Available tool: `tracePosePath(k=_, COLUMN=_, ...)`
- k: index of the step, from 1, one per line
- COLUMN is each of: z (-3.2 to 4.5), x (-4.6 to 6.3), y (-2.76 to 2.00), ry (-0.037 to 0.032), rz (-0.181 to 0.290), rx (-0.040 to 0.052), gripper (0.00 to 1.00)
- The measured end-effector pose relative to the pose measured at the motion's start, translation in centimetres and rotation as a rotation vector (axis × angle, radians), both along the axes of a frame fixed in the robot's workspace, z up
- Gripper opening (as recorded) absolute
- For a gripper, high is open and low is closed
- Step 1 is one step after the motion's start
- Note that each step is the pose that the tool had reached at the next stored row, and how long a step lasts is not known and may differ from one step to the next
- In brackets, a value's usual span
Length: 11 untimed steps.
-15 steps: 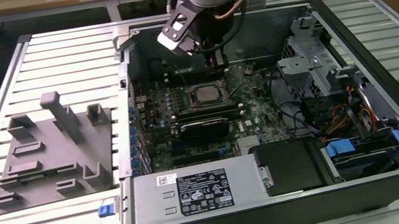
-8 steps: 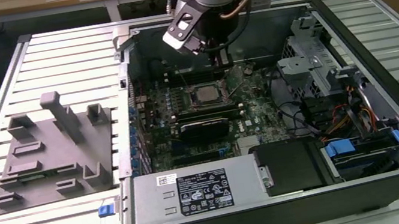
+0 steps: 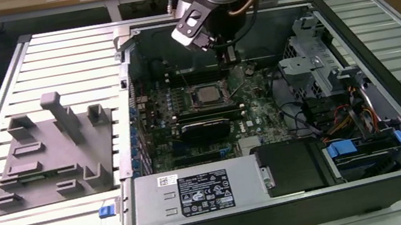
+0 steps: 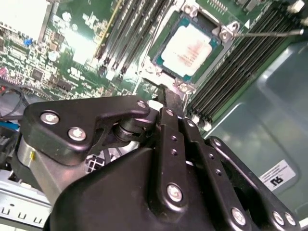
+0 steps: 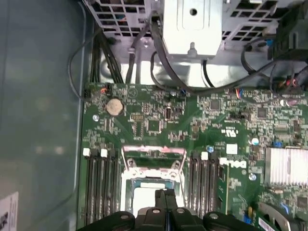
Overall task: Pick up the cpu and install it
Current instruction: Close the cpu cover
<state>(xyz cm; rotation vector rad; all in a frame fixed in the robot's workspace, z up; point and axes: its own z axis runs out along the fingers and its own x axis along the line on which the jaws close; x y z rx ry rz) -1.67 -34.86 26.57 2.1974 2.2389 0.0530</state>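
While the gripper (image 4: 172, 96) hangs with its fingers pinched together on nothing, its tips stand just above the near edge of the socket frame (image 4: 228, 31). Beyond them the cpu (image 4: 190, 50) lies flat inside that frame, with memory slots (image 4: 231, 72) on either side. The retention lever (image 4: 269, 33) juts out unlatched. I judge that any downward slip could jab the tips into the chip's lid, scratching or unseating it.

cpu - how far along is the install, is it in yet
Done: the flat, silver-topped square cpu already lies in the black-framed motherboard socket. In hand: nothing; the black gripper hangs shut, just above the socket's edge. Left: the cpu is not latched down yet.
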Motion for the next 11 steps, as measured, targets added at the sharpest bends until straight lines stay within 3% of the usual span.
tracePosePath(k=5, z=-0.09, x=0.9, y=0.39, ry=0.0036, rz=0.0, rx=0.0, gripper=0.11)
tracePosePath(k=11, z=-0.16, x=1.8, y=0.46, ry=0.0057, rz=0.0, rx=0.0, gripper=0.11)
